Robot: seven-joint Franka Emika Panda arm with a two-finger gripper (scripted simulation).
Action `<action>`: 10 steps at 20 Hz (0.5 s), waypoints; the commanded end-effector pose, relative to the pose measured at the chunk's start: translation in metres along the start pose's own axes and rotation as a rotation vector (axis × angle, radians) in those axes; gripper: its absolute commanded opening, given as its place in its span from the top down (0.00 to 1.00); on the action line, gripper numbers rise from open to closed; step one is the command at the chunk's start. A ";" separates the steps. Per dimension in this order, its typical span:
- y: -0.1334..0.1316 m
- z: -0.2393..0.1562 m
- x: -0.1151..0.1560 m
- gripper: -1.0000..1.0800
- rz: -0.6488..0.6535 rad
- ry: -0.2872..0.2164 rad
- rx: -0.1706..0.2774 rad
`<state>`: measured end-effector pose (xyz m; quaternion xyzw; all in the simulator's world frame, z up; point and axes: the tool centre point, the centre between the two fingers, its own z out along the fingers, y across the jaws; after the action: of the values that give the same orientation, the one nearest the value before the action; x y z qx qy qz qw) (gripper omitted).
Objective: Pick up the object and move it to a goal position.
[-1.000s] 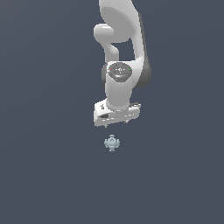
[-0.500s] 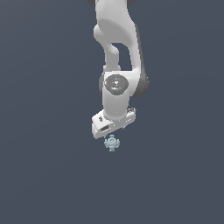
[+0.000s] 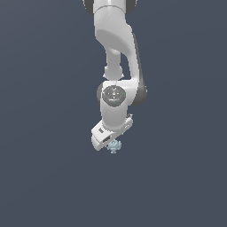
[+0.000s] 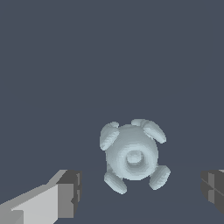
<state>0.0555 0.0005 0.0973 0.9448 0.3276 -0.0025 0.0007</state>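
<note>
Exterior view, read from the exterior view's left to its right: a flat, unmarked slate-grey tabletop (image 3: 40, 177) fills the whole field; no edge, wall or horizon can be made out, and the ground shows no texture or seam. At centre the white arm (image 3: 117, 48) descends from the top edge, bends at a round joint with a grey cap, and ends in the tilted claw (image 3: 111, 144), which hangs low above the surface. The object (image 3: 114, 146), a tiny pale blue-grey ball with short knobs, lies on the tabletop directly beneath the claw, partly covered by it. To the right, only the same bare grey ground.

Wrist view: the object (image 4: 132, 156) appears as a rounded body with a central stud and four stubby knobs around it, resting on the same grey surface. One finger (image 4: 65, 194) stands on one side of it and the other finger (image 4: 214, 190) on the opposite side; the claw is spread apart, both tips clear of the object, with grey ground visible in each gap.
</note>
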 end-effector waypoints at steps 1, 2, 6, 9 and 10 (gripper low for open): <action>0.003 0.003 0.002 0.04 -0.031 0.003 0.000; 0.004 0.004 0.002 0.04 -0.039 0.003 0.000; 0.006 0.007 0.003 0.04 -0.060 0.005 -0.001; 0.006 0.007 0.003 0.04 -0.058 0.005 0.000; 0.006 0.007 0.003 0.04 -0.058 0.005 0.000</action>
<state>0.0616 -0.0028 0.0903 0.9349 0.3548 -0.0004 0.0000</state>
